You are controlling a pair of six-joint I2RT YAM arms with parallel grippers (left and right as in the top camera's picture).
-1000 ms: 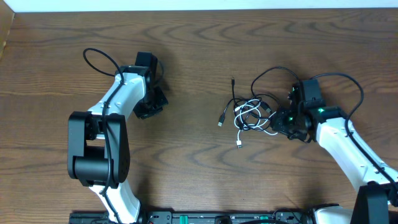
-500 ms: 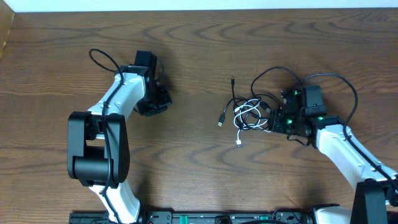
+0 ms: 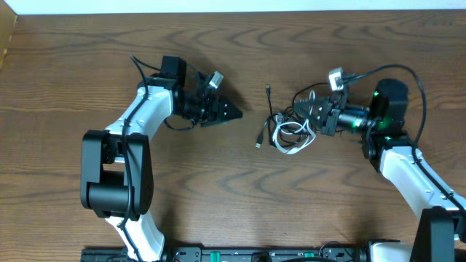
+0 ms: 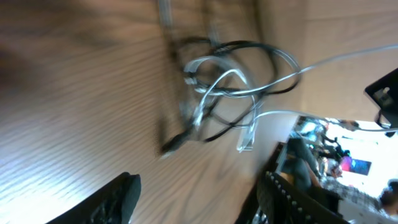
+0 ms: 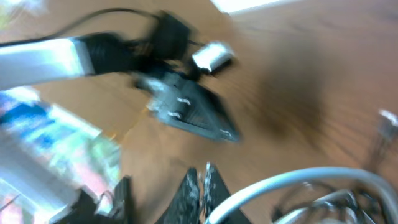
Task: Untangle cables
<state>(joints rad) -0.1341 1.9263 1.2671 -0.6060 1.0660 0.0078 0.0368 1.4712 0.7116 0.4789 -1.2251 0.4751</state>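
The tangled cables [image 3: 289,131] sit just right of the centre of the table [image 3: 233,204], with the right gripper [image 3: 309,115] shut high above them and the left gripper [image 3: 231,113], jaws wide and empty, left of centre.

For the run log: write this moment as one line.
left fingers: open, empty, pointed at cables | right fingers: shut high above the tangle, grip unclear | cables: tangled on table
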